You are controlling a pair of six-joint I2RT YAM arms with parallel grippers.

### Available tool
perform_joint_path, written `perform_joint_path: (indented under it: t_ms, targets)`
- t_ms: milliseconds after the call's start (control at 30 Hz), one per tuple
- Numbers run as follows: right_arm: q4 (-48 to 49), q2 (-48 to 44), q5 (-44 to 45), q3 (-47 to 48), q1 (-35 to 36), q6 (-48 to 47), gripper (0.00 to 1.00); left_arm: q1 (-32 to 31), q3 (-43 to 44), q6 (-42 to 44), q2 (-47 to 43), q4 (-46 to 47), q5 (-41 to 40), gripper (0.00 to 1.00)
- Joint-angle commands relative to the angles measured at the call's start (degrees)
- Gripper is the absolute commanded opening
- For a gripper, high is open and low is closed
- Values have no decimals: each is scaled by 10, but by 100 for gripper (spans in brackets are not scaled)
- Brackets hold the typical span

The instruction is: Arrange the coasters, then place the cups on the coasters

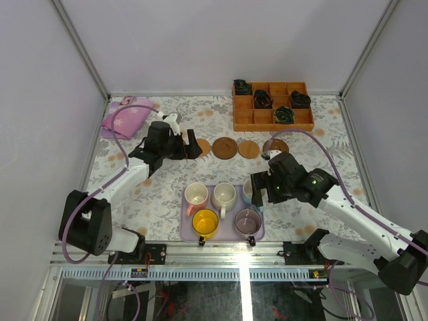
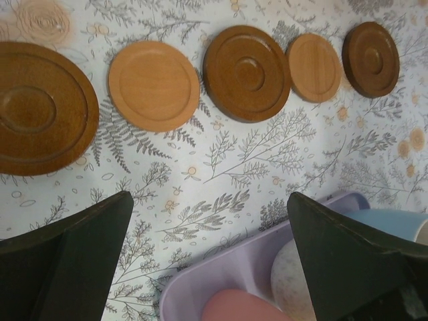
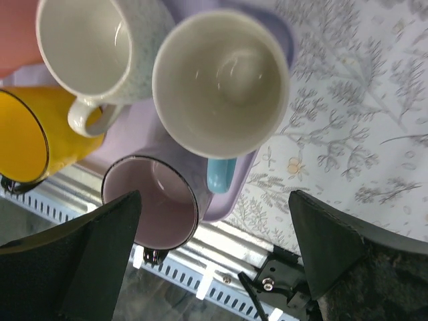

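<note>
While both sets of jaws stand wide open and hold nothing, we see the left gripper (image 2: 208, 200) hanging at the 9 o'clock end of the row of five coasters (image 2: 246, 72), which lies on the table (image 1: 167, 194) at 12 o'clock from the lavender tray (image 1: 226, 232). The right gripper (image 3: 215, 197) hovers over the tray's 3 o'clock edge, above the light blue cup (image 3: 221, 80); all five cups (image 1: 224, 195) stand in the tray.

coasters (image 1: 225, 148) lie in a row beyond the tray (image 1: 226, 227) of cups (image 1: 224, 195)
</note>
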Motion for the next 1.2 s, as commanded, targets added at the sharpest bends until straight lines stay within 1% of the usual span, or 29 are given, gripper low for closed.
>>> perform_joint_path:
  t_ms: [0, 200, 533, 633, 700, 733, 833, 867, 933, 967, 1000, 1033, 1067, 1100, 1167]
  targets:
    - [-6, 10, 58, 60, 5, -32, 99, -3, 39, 11, 7, 9, -17, 100]
    - [-6, 32, 80, 75, 5, -44, 99, -3, 62, 4, 24, 11, -13, 99]
    - [-5, 31, 70, 48, 4, -54, 100, -3, 20, -29, 13, 40, -8, 96]
    - [0, 30, 69, 49, 5, -56, 100, -3, 17, -33, 10, 41, -7, 93]
    - [4, 29, 67, 50, 5, -58, 99, -3, 13, -34, 5, 41, -3, 89]
    - [4, 28, 68, 52, 5, -58, 100, -3, 11, -34, 2, 44, 0, 85]
    - [5, 27, 73, 55, 5, -60, 100, -3, 4, -33, -4, 46, 5, 62]
    - [7, 28, 74, 57, 5, -63, 100, -3, 2, -33, -5, 47, 5, 56]
    - [15, 30, 77, 62, 5, -70, 100, -3, -1, -34, -7, 48, 8, 48]
    - [18, 33, 79, 67, 5, -73, 100, -3, -3, -35, -7, 48, 9, 41]
    - [20, 38, 82, 71, 5, -76, 100, -3, -5, -35, -9, 47, 11, 31]
    - [22, 44, 87, 75, 5, -78, 100, -3, -7, -37, -9, 48, 13, 13]
    - [24, 48, 93, 80, 5, -79, 99, -3, -9, -37, -11, 49, 14, 2]
    - [26, 53, 97, 83, 5, -77, 99, -3, -9, -37, -10, 49, 15, 0]
    - [29, 59, 115, 85, 5, -70, 98, -3, -9, -32, -8, 48, 24, 0]
